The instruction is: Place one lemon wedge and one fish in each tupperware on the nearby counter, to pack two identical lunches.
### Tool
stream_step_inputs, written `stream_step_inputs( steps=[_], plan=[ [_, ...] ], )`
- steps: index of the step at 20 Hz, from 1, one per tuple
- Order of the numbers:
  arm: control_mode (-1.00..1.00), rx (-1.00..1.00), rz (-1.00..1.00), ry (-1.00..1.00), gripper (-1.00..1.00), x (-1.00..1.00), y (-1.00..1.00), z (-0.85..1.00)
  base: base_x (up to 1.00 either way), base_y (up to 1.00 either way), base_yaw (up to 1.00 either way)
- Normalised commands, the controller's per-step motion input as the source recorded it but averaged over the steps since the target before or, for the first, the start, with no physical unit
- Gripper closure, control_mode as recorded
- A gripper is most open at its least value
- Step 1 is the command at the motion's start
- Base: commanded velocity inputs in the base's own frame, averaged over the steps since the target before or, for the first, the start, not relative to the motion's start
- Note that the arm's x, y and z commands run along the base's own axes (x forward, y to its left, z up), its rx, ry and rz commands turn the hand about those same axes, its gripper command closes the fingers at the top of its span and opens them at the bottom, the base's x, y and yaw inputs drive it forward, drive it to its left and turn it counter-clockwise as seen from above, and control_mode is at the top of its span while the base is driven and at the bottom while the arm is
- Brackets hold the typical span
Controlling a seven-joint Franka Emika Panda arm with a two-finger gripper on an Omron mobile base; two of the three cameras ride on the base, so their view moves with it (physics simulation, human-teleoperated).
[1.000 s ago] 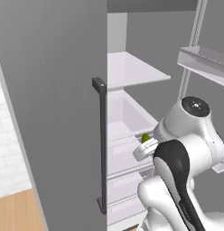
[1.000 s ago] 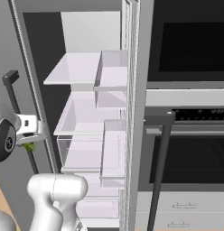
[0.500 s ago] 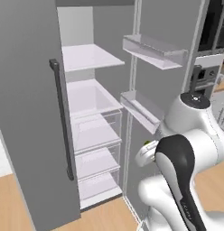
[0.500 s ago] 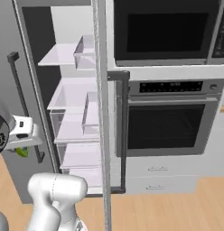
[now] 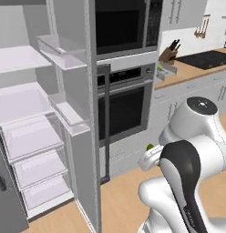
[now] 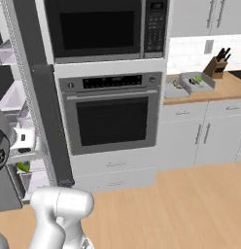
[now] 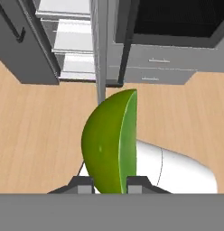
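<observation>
In the hand view a bright green lemon wedge [image 7: 111, 142] stands upright between my fingertips [image 7: 86, 184], and my gripper [image 7: 111, 184] is shut on it above the wood floor. From the left base view the wedge [image 5: 150, 147] peeks out beside the hand. It also shows as a green spot [image 6: 23, 167] at the far left of the right base view. Two pale-grey tupperware sit on the light-brown counter [image 6: 229, 87]: one [image 6: 175, 90] nearer the oven and one [image 6: 199, 82] with a green speck inside. The tupperware [image 5: 166, 69] are far from the gripper. No fish is visible.
The open fridge [image 5: 28, 136] with its door [image 5: 83, 113] stands at left, next to a wall oven [image 6: 110, 114] and microwave [image 6: 98, 26]. A knife block [image 6: 215, 66] sits on the counter, and a black stovetop [image 5: 208, 58] lies beyond. Wood floor [image 6: 180, 204] stretches before the cabinets.
The whole picture has swung from the fridge interior to the oven and counter, so the base has turned right. The wedge stays held in the gripper.
</observation>
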Motion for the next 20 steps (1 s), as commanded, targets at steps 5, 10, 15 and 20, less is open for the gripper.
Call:
stream_step_inputs(
  steps=[5,10,15,20],
  plan=[
    [1.0,0.0,0.0,0.0,1.0,0.0,0.0,0.0,0.89,-1.0,-0.25],
    [1.0,0.0,0.0,0.0,1.0,0.0,0.0,0.0,1.0,-1.0,-0.14],
    [1.0,0.0,0.0,0.0,1.0,0.0,0.0,0.0,1.0,-1.0,-0.01],
    [1.0,0.0,0.0,0.0,1.0,0.0,0.0,0.0,1.0,-1.0,0.0]
  ],
)
